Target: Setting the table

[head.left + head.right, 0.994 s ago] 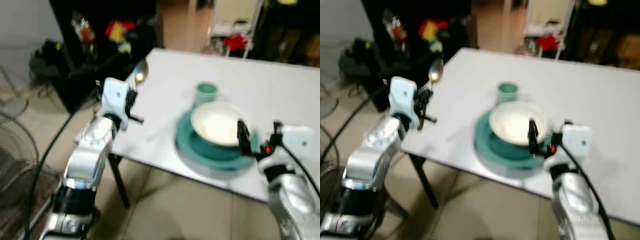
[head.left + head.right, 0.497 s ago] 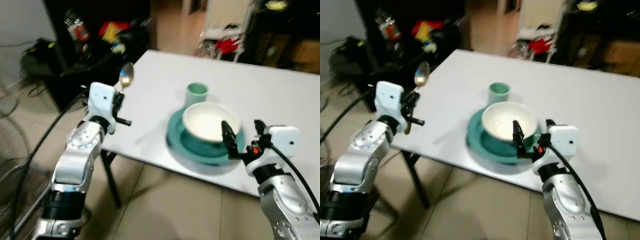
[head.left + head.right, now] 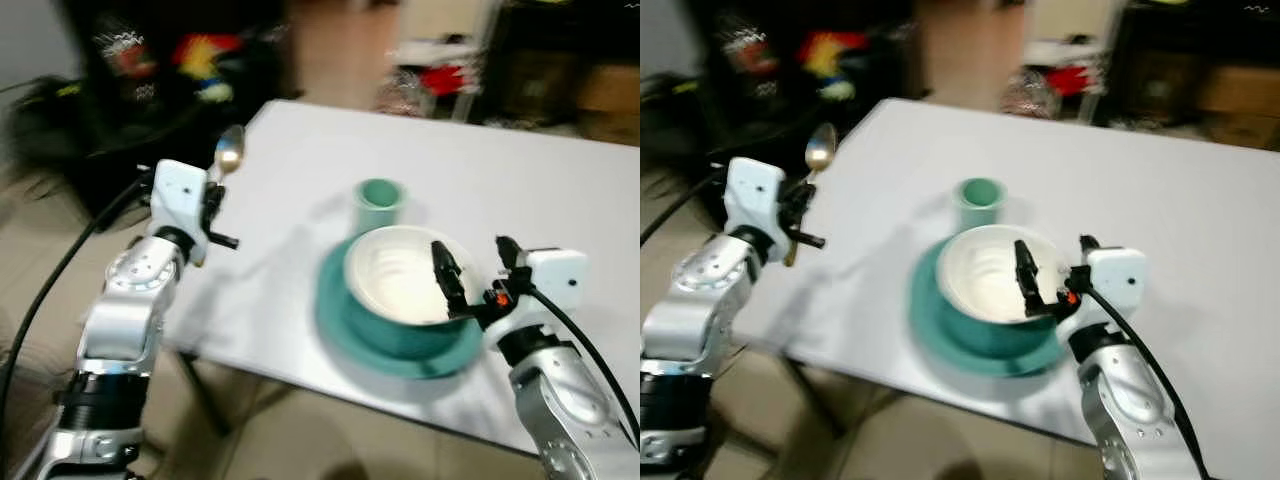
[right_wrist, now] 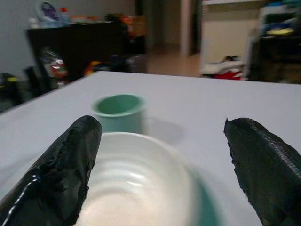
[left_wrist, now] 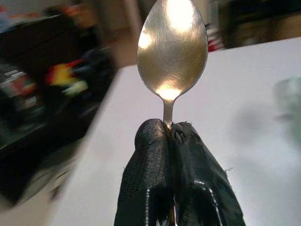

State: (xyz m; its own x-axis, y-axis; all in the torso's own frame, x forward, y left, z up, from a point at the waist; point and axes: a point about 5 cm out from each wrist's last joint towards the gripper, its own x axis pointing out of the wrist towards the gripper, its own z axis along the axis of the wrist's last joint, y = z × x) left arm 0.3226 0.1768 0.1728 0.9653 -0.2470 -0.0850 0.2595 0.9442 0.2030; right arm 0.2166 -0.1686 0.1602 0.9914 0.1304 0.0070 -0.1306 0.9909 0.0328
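The left tool grips a spoon upright at the bowl's ten o'clock, the right tool spread wide over the bowl's rim; next, I judge, the spoon goes down on the counter beside the plate

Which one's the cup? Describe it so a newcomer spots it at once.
On the white table, find the teal plate with the white-lined bowl on it, near the front edge. The cup stands just behind the bowl, farther from the robot. It is the small, plain teal tumbler standing directly on the tabletop, not stacked on anything.
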